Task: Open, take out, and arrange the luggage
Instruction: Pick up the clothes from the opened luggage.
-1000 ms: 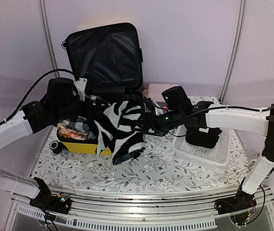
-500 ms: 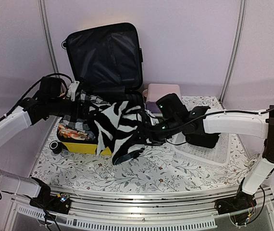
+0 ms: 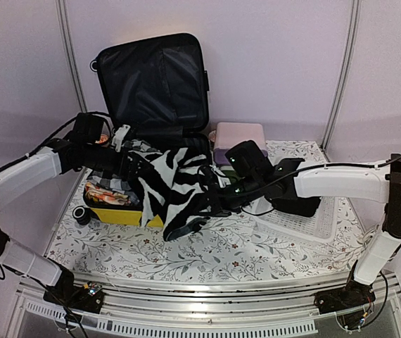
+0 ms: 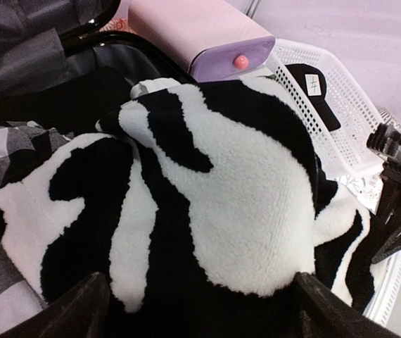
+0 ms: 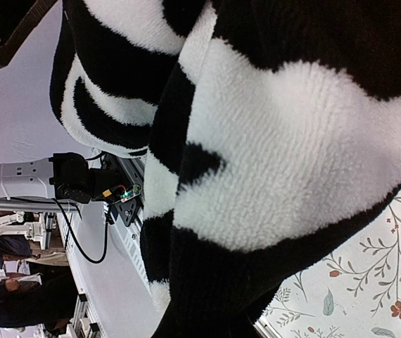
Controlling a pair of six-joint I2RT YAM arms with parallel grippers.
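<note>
Luggage (image 3: 155, 77) open at table's back left, black-lined lid upright against rear wall, yellow shell close to left table edge. Zebra-striped fleece blanket (image 3: 179, 186) draped over front rim, hanging onto floral tablecloth (image 3: 257, 253). Left gripper (image 4: 202, 299) spread wide above blanket, holding nothing. Right gripper (image 3: 213, 198) buried in blanket's right edge; clamped or not, cannot tell. White mesh basket (image 3: 306, 225) just right, pink drawer box (image 3: 239, 132) behind. Open tablecloth toward near edge.
</note>
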